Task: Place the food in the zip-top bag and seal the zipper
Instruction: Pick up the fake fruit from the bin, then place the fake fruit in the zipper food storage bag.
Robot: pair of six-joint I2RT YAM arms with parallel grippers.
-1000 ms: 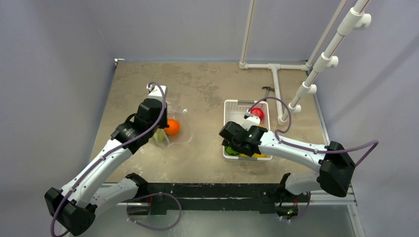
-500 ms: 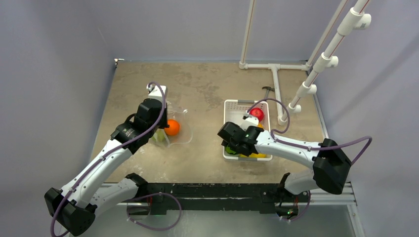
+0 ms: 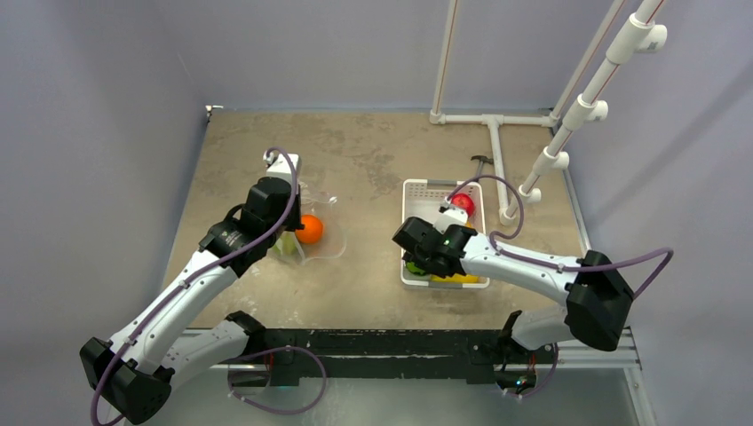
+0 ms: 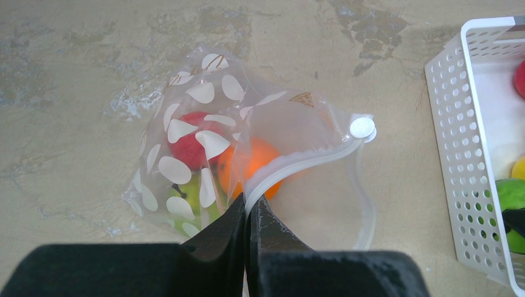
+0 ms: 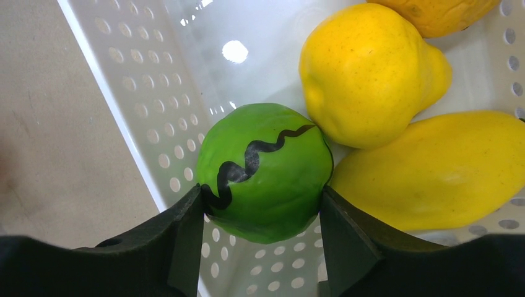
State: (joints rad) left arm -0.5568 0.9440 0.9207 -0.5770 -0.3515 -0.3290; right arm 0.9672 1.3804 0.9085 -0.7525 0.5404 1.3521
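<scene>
The zip-top bag (image 4: pixel 204 124) lies on the table with a red fruit (image 4: pixel 186 148), an orange fruit (image 4: pixel 260 164) and a yellow-green fruit (image 4: pixel 189 192) inside. My left gripper (image 4: pixel 249 201) is shut on the zipper (image 4: pixel 303 162) at the bag's mouth, which gapes open to the right. In the white basket (image 5: pixel 142 93) my right gripper (image 5: pixel 260 193) is shut on the dark-striped green fruit (image 5: pixel 266 179), with both fingers touching its sides. Two yellow fruits (image 5: pixel 365 74) (image 5: pixel 433 167) lie beside it. A red fruit (image 3: pixel 462 204) sits at the basket's far end.
The basket (image 3: pixel 417 191) stands right of the bag (image 3: pixel 315 226), with bare table between them. A white pipe frame (image 3: pixel 493 120) rises at the back right, and a small dark tool (image 3: pixel 480 161) lies beside it. Grey walls enclose the table.
The right gripper's jaws have closed in from wide open onto the green fruit, and that arm shifted slightly. The left arm and the bag have not moved.
</scene>
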